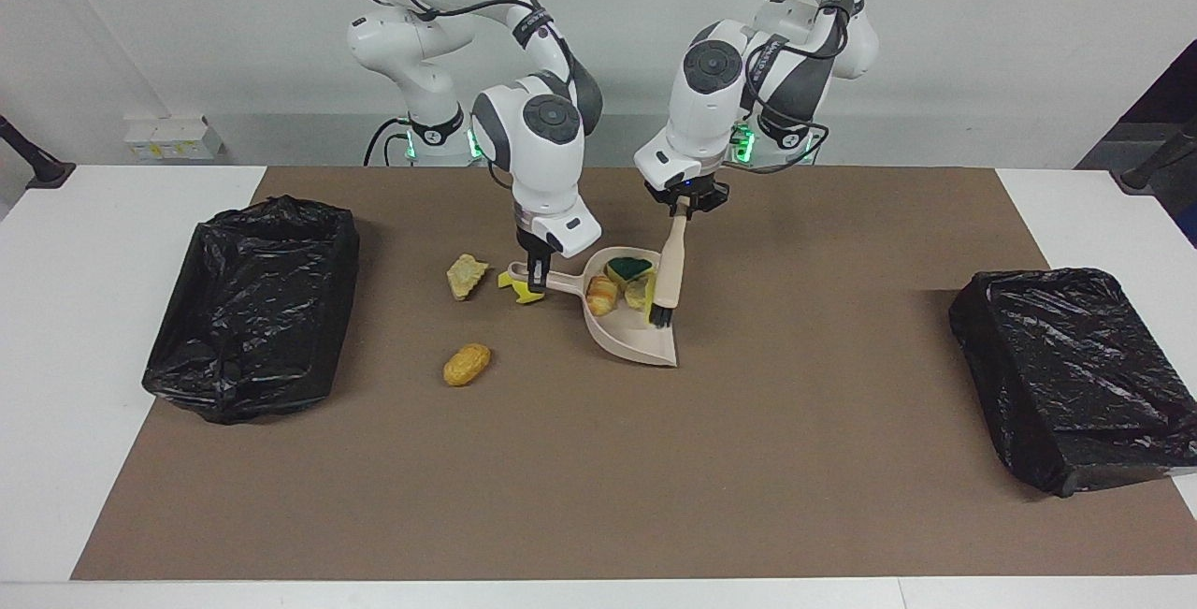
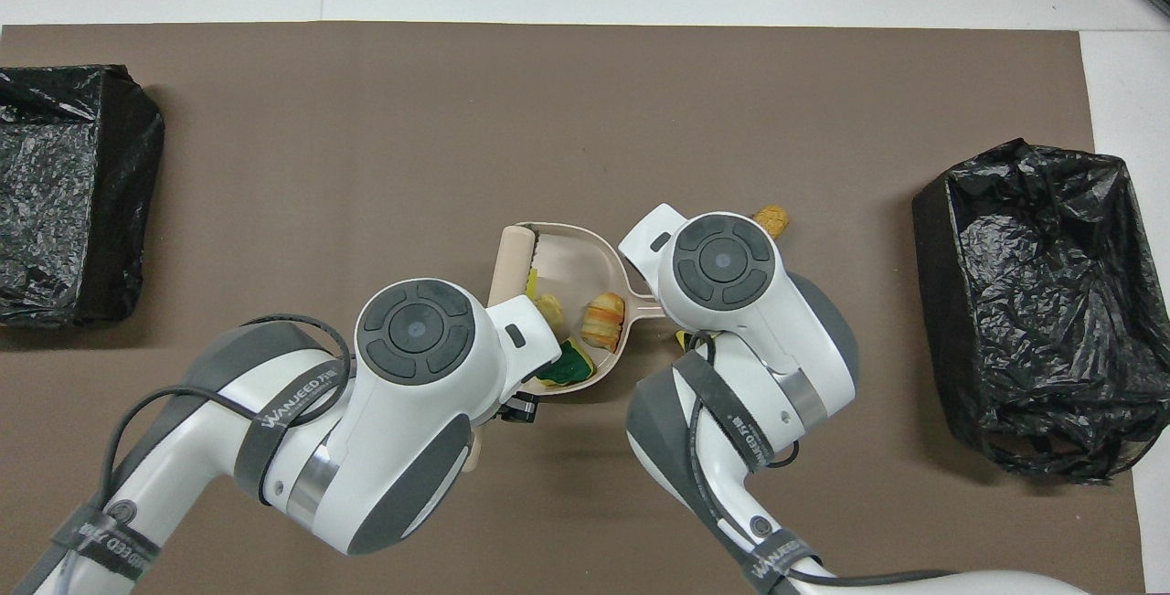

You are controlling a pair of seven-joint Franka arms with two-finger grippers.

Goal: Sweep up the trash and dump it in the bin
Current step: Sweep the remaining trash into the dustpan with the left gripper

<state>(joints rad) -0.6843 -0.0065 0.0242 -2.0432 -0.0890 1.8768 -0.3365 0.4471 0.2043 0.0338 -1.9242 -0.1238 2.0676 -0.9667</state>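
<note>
The beige dustpan [image 1: 636,342] [image 2: 571,252] lies mid-mat, and my right gripper [image 1: 536,280] is shut on its handle. In the pan sit a green-topped sponge [image 1: 628,268] [image 2: 567,365], a golden bread piece [image 1: 601,294] [image 2: 603,319], a pale scrap [image 1: 639,293] and a yellow sponge bit [image 2: 533,282]. My left gripper [image 1: 685,209] is shut on the beige brush [image 1: 670,263] [image 2: 509,257], whose black bristles stand at the pan's open mouth. Loose trash on the mat: a tan scrap [image 1: 466,275], a yellow sponge piece [image 1: 519,291] under the handle, and a golden bread lump [image 1: 466,364] [image 2: 771,220].
A bin lined with a black bag [image 1: 252,305] [image 2: 1033,302] stands at the right arm's end of the brown mat. A second black-bagged bin [image 1: 1075,375] [image 2: 64,193] stands at the left arm's end. White table borders the mat.
</note>
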